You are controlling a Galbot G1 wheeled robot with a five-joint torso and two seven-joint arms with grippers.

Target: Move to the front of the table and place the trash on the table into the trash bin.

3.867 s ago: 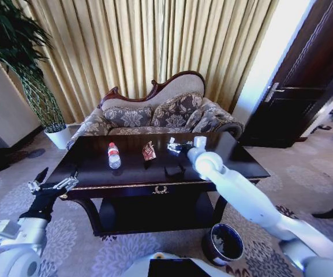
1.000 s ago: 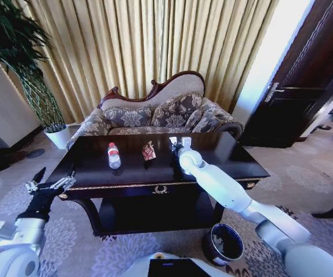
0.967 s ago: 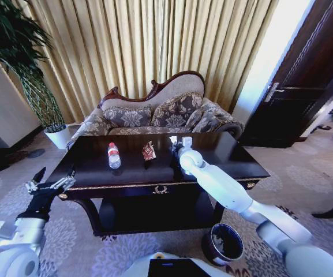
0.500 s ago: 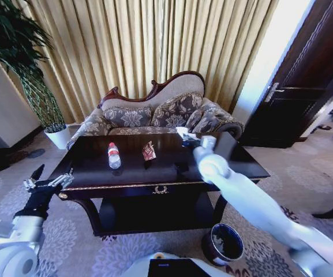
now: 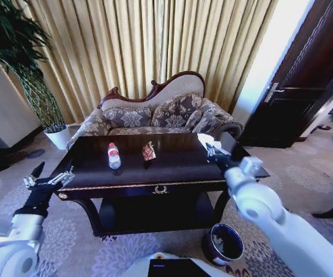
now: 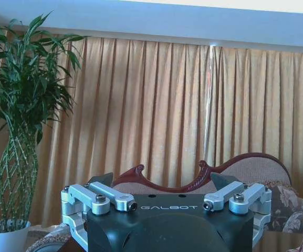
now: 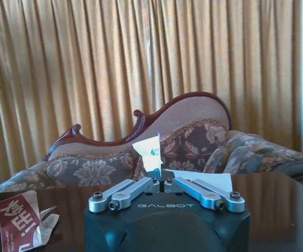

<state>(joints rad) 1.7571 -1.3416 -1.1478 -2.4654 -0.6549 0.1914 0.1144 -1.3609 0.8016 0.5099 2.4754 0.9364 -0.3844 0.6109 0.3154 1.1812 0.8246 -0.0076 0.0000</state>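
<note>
Right gripper [image 5: 210,146]: jaws clenched on a small white paper scrap [image 7: 149,153], raised above the right part of the glossy near-black counter [image 5: 166,167]. Clear plastic bottle with red cap [image 5: 114,156] and reddish-brown crumpled wrapper [image 5: 149,151] lie on the counter, apart. Round dark navy-blue bin [image 5: 223,243] stands on the carpet by the right front leg. Left gripper [image 5: 49,179]: jaws released, beside the counter's left end
</note>
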